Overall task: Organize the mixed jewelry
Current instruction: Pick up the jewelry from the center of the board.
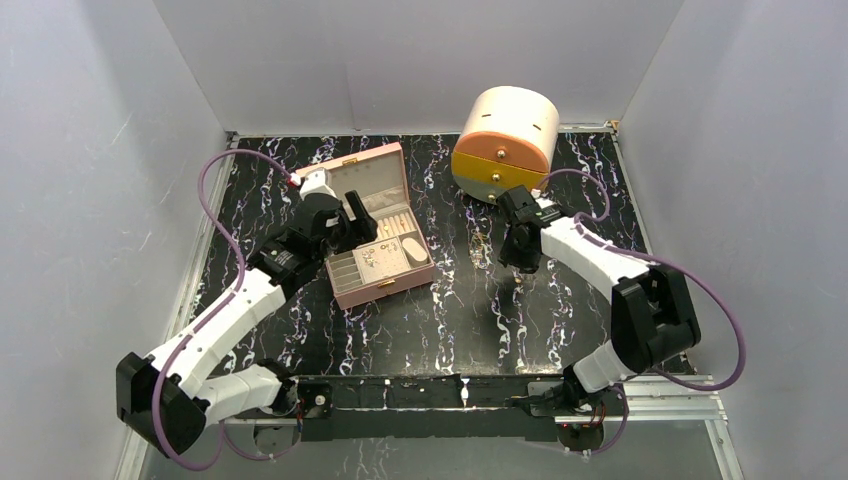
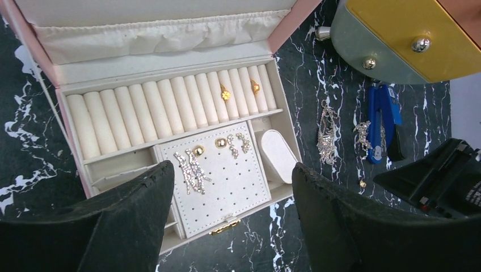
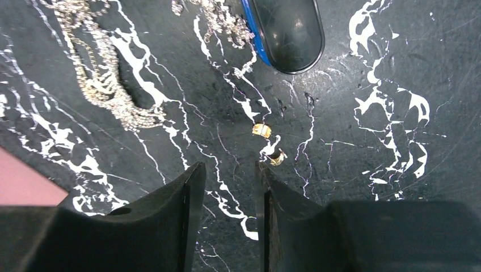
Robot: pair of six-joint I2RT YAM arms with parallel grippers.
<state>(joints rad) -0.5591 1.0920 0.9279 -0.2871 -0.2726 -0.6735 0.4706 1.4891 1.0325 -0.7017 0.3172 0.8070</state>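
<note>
The mixed jewelry is split between box and table. In the open pink box [image 2: 68,122], two gold rings [image 2: 226,94] sit in the roll rows. Sparkly drop earrings [image 2: 190,170] and gold studs [image 2: 198,151] are pinned on the perforated panel. My left gripper [image 2: 232,170] hovers open over that panel, holding nothing. On the marble table lie a glittering silver piece [image 3: 102,79], a smaller one [image 3: 227,22] and two tiny gold pieces [image 3: 261,130] [image 3: 276,157]. My right gripper [image 3: 229,167] is open just short of the gold pieces, the nearer one by its right fingertip.
A blue elongated object [image 2: 377,122] lies beside the loose silver pieces [image 2: 327,136]. A round cream, orange and yellow drawer chest [image 1: 505,140] stands at the back right. The pink box [image 1: 380,240] sits left of centre, lid leaning back. Grey walls enclose the table.
</note>
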